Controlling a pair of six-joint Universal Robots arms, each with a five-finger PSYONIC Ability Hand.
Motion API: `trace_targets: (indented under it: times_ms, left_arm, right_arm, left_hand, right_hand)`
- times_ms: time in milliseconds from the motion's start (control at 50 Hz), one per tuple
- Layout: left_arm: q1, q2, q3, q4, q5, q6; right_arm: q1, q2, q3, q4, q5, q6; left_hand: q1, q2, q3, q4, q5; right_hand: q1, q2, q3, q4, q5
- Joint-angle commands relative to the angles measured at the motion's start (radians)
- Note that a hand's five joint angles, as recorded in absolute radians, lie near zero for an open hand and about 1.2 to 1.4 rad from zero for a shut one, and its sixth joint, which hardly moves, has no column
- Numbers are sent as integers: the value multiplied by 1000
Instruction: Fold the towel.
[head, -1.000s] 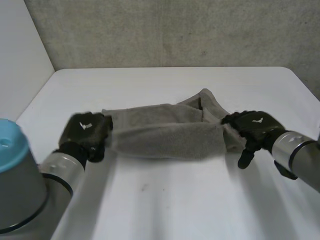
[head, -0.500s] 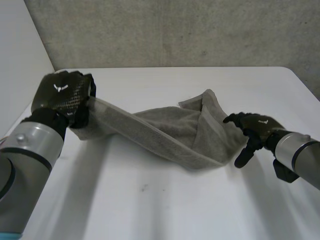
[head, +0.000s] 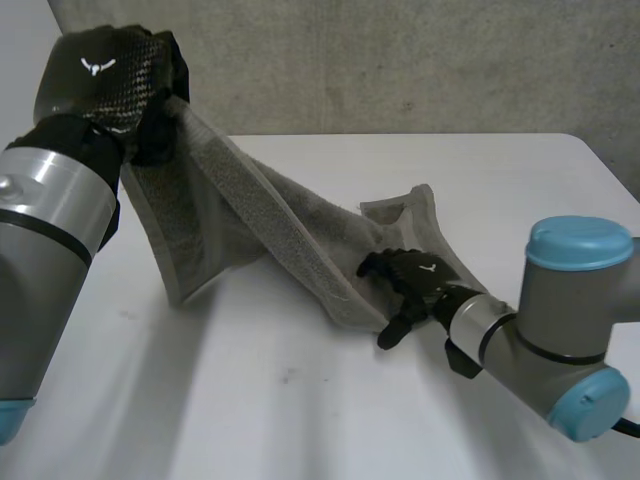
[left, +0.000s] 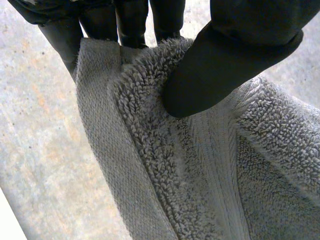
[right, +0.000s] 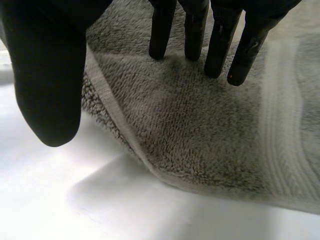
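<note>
Grey towel (head: 250, 225) is now raised by one end to the upper left, pinched in the left hand (head: 105, 75), while the other end lies on the worktop (head: 300, 400) under the right hand (head: 418, 274) with straight fingers, apparently readying a fold.

In the head view the black left hand (head: 100, 80) covers the end of the grey terry towel (head: 290, 235) that it pinches. The black right hand (head: 415, 280) hides the towel's near right part under it. Both wrist views cut the towel off at their edges. Whether the right hand's fingers (right: 194, 30) touch the pile cannot be told.
</note>
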Motion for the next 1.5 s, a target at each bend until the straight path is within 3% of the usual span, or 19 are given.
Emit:
trace_targets:
  times_ms: [20, 120, 200, 220, 260, 300, 500, 600, 660, 820, 940, 980, 1060, 1080, 1100, 1140, 1160, 1180, 1500]
  left_arm:
    - [-4, -2, 50, -4, -1, -9]
    - [-2, -4, 73, -17, -1, -34]
    - [5, -13, 83, -18, -1, -57]
    - [12, -13, 83, -18, -1, -63]
    - [13, -13, 81, -18, -1, -69]
    - [15, -13, 81, -20, -1, -74]
    - [53, -18, 72, -26, -1, -78]
    - [84, -18, 49, -32, -1, -78]
    - [93, -18, 26, -32, 1, -77]
    - [119, -27, -39, -26, 7, -77]
    - [128, -85, -68, -24, 7, -75]
    - [142, -99, -75, -24, 7, -74]
    - [218, -128, -94, -24, 8, -74]
    - [219, -128, -94, -24, 8, -74]
    - [237, -134, -97, -24, 8, -74]
    - [246, -141, -98, -26, 8, -74]
    - [251, -147, -100, -26, 8, -74]
    - [255, -148, -105, -26, 10, -74]
    - [260, -176, -106, -24, 10, -74]
  right_arm:
    - [65, 63, -57, 2, 6, 2]
    - [99, 91, -81, -12, 34, 11]
    - [104, 123, -97, -82, 162, 35]
    - [104, 123, -97, -82, 163, 35]
    - [101, 132, -98, -137, 254, 38]
    - [94, 134, -98, -148, 282, 40]
    - [47, 101, -98, -165, 281, 32]
    - [-102, -48, -110, -174, 270, -13]
    - [-128, -96, -118, -164, 261, -31]
    - [-131, -230, -136, -63, 85, -126]
    - [-120, -205, -172, 91, 32, -143]
    - [-96, -114, -214, 213, 26, -220]
    - [-70, -38, -238, 304, 40, -335]
    - [-68, -20, -238, 330, 40, -375]
    - [-68, -20, -238, 330, 40, -376]
    - [-77, -6, -235, 321, 41, -380]
    - [-77, -6, -235, 321, 41, -380]
    - [-87, -3, -229, 304, 41, -361]
    - [-163, -47, -35, 258, 38, -224]
  left_hand:
    - [200, 178, 180, 179, 190]
    - [200, 178, 180, 179, 190]
    - [200, 178, 180, 179, 190]
    - [200, 178, 180, 179, 190]
    - [200, 178, 180, 179, 190]
    - [200, 178, 180, 179, 190]
    - [200, 178, 180, 179, 190]
    - [200, 178, 180, 179, 190]
    - [200, 178, 180, 179, 190]
    - [200, 178, 180, 179, 190]
    - [200, 178, 180, 179, 190]
    - [200, 178, 180, 179, 190]
    - [200, 178, 180, 179, 190]
    - [200, 178, 180, 179, 190]
    - [200, 178, 180, 179, 190]
    - [200, 178, 180, 179, 190]
    - [200, 178, 180, 179, 190]
    - [200, 178, 180, 179, 190]
    - [200, 178, 180, 179, 190]
  right_hand:
    - [4, 62, 60, 60, 59]
    - [145, 203, 201, 201, 200]
    - [689, 747, 745, 745, 744]
    - [691, 749, 747, 747, 746]
    - [954, 1012, 1010, 1010, 1009]
    - [995, 1053, 1051, 1051, 1050]
    - [996, 1053, 1051, 1052, 1050]
    - [996, 1053, 1051, 1052, 1050]
    - [996, 1053, 1051, 1052, 1050]
    - [996, 1053, 1051, 1052, 1050]
    - [996, 1053, 1051, 1052, 1050]
    - [996, 1053, 1051, 1052, 1050]
    - [996, 1053, 1051, 1052, 1050]
    - [814, 871, 869, 870, 868]
    - [812, 870, 867, 868, 866]
    - [520, 578, 575, 576, 574]
    - [518, 576, 574, 574, 573]
    - [376, 434, 431, 432, 430]
    - [151, 209, 207, 207, 206]
